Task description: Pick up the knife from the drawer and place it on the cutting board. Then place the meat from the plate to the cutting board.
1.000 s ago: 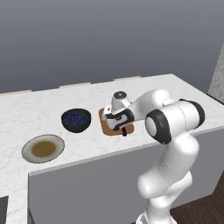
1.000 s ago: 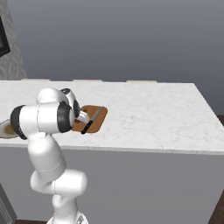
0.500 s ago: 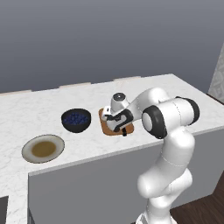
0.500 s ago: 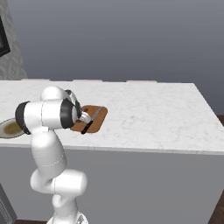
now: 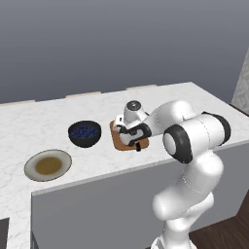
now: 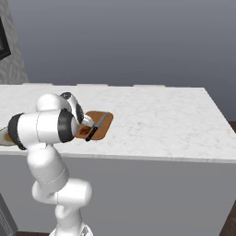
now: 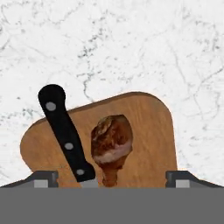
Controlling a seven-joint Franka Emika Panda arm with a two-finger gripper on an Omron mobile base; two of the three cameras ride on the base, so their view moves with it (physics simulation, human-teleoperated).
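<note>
the gripper [image 7: 112, 177] is hanging wide open, fingers [image 7: 43, 178] straddling the meat [image 7: 111, 144] and knife [image 7: 65, 133] lying on the cutting board [image 7: 144, 131]; lifting crookedly risks clipping either.

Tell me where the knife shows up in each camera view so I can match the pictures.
Left base view: knife, its dark handle end poking out below the hand, at the board's near edge.
Right base view: knife lying diagonally on the board, handle nearest.
Hand view: knife left of the meat.
Shared landmark: the board.
</note>
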